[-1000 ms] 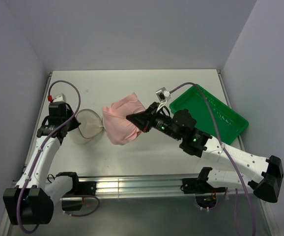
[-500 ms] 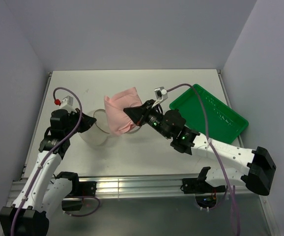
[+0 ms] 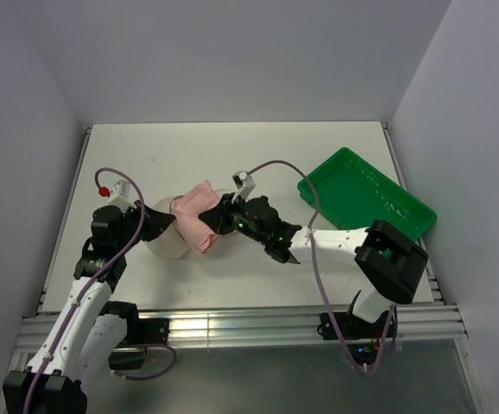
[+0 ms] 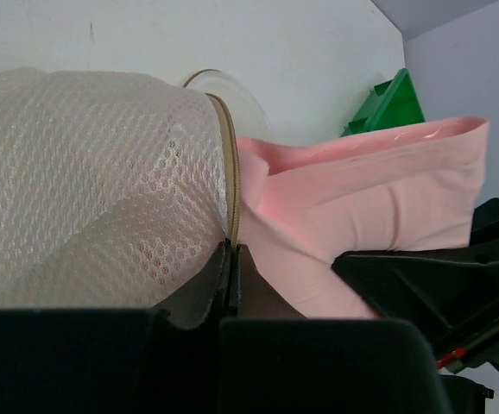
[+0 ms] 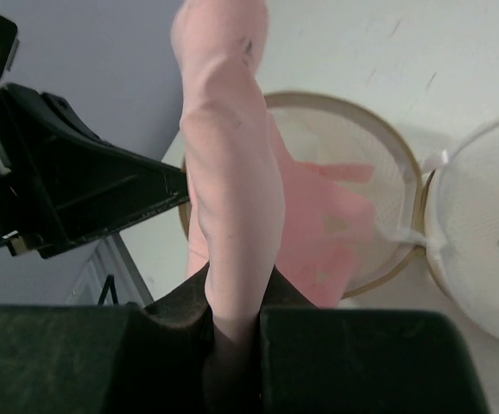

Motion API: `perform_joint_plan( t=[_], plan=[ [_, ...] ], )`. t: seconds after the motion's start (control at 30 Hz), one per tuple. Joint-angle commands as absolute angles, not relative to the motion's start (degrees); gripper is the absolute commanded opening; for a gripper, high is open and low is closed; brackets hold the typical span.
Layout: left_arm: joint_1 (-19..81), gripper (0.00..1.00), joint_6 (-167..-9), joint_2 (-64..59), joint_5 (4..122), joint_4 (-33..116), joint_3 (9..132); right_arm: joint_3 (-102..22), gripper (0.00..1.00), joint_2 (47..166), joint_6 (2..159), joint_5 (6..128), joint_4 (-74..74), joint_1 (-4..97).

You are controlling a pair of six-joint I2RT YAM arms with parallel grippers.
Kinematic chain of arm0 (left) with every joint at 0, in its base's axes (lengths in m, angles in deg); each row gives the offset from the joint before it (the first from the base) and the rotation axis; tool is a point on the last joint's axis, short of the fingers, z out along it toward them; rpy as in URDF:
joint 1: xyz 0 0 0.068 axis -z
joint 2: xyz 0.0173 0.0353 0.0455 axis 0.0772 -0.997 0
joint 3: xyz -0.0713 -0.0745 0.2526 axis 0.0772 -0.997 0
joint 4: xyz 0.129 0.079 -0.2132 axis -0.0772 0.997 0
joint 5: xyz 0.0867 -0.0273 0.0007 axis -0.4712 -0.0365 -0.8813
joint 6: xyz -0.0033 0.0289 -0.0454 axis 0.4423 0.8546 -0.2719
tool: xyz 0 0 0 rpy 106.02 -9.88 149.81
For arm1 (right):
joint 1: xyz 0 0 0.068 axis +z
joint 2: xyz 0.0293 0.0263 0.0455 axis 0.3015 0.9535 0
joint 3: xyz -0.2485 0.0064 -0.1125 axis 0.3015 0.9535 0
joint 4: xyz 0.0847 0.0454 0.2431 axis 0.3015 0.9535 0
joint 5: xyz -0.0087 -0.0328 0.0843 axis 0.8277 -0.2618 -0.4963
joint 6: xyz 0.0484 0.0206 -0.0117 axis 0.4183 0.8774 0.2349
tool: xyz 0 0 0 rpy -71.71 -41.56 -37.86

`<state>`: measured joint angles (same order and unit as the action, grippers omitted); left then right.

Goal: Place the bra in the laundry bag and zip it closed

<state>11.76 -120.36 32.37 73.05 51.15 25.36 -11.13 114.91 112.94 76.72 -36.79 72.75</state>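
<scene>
Nearest to us, the left gripper [image 4: 232, 267] is clamped on the pale rim of the round translucent mesh laundry bag [image 4: 85, 190]. Its jaws are pressed together on that edge, and the bag's mouth is turned toward the other arm. A second ago this gripper sat further left and further back. Since then we have drawn it in toward the middle, bringing the bag along.

Just beyond, the soft pale pink fabric bra [image 3: 193, 211] now touches the bag's opening. A second ago it hung as a full bundle to the right of the bag. Now it looks smaller from above, and the right wrist view shows pink lying within the ring of one disc, so we judge that part of it has entered. Much of it is outside, standing up from the right gripper [image 5: 232, 323], whose jaws are closed tight on a fold of the fabric. That arm has swung left and stretched low over the white table [image 3: 275, 147].

Farthest off, the green rectangular plastic tray [image 3: 366, 194] lies at the right, where it was.

For the task, this means insertion has begun but is not finished. We think the bra needs pushing deeper before we let go. Then the second disc must fold over and the zip must be run. Whether any strap trails outside we cannot tell.
</scene>
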Motion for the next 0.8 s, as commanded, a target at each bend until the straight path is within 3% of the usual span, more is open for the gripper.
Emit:
perform_joint_plan(
  t=[0.0,0.4,0.57,0.77],
  plan=[
    [11.9,0.00,-121.5,33.4,74.4,46.4,24.5,-13.5,0.00,117.6,114.0,70.9,-45.0,72.8],
    [13.7,0.00,-123.9,33.5,81.0,39.7,21.2,-24.3,0.00,132.5,118.0,66.5,-39.4,74.0],
    [16.9,0.00,-127.0,36.7,81.5,38.7,18.5,-23.5,0.00,132.0,120.8,71.2,-38.1,73.4],
    [20.4,0.00,-131.0,40.3,81.4,35.9,13.9,-15.5,0.00,127.1,136.2,80.1,-41.9,73.7]
  ],
)
